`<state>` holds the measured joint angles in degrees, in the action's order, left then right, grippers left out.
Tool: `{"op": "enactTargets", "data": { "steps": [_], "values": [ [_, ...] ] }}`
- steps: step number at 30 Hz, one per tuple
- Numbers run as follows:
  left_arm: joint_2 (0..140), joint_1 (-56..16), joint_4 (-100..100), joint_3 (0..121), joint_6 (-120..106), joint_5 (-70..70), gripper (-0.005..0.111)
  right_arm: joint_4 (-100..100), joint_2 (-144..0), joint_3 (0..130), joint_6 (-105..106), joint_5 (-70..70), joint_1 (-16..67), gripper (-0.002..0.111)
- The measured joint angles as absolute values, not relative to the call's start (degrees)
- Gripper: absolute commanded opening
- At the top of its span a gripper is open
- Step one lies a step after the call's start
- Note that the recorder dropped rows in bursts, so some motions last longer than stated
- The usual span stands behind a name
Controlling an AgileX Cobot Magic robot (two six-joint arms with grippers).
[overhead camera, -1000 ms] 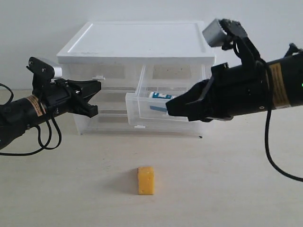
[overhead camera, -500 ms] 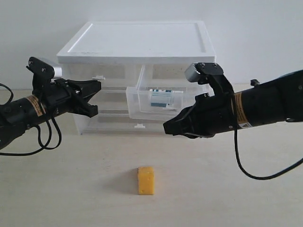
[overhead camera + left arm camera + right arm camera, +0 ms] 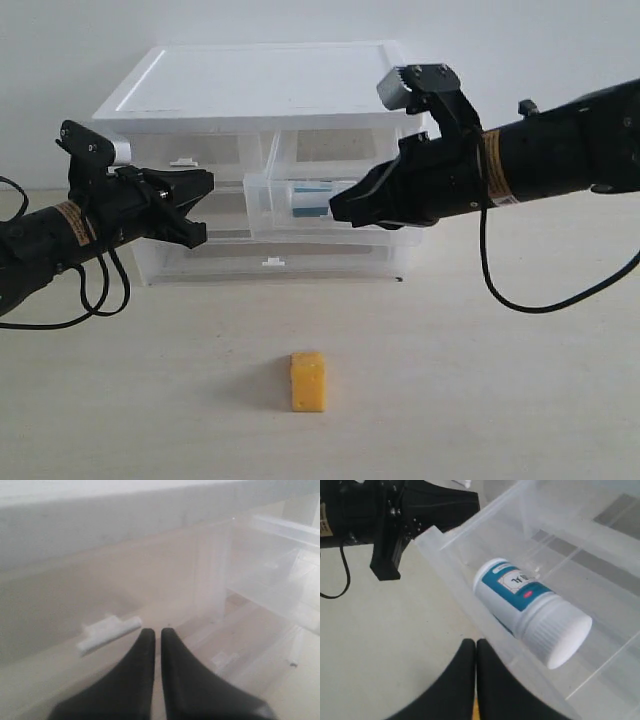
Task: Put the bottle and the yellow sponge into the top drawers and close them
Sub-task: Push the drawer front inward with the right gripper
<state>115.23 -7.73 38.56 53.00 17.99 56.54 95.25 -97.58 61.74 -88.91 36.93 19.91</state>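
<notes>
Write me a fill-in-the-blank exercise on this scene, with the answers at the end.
The right top drawer, holding the bottle, stands ____.
The left top drawer is ____.
The sponge on the table is ____ in colour.
The left gripper and right gripper are both ____.
Missing words: open; closed; yellow; shut.

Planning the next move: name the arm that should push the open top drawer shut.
Right. The right gripper, shut, sits at the front of the open drawer holding the bottle; the left gripper points at the closed left drawer.
</notes>
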Motion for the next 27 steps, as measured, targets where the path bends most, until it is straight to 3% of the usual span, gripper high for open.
{"op": "enactTargets", "data": {
  "steps": [7, 19, 27],
  "values": [
    [115.2, -7.7, 38.7, 53.0, 18.0, 56.5, 0.004, 98.1, -97.1, 61.6, -89.0, 32.8, 20.7, 0.000],
    [115.2, -7.7, 39.8, 53.0, 18.0, 56.5, 0.004, 79.7, -97.2, 60.9, -66.4, 34.2, 21.6, 0.000],
    [115.2, -7.7, 39.9, 53.0, 17.9, 56.7, 0.004, 83.2, -97.2, 60.8, -71.1, 35.3, 21.6, 0.000]
  ]
}}
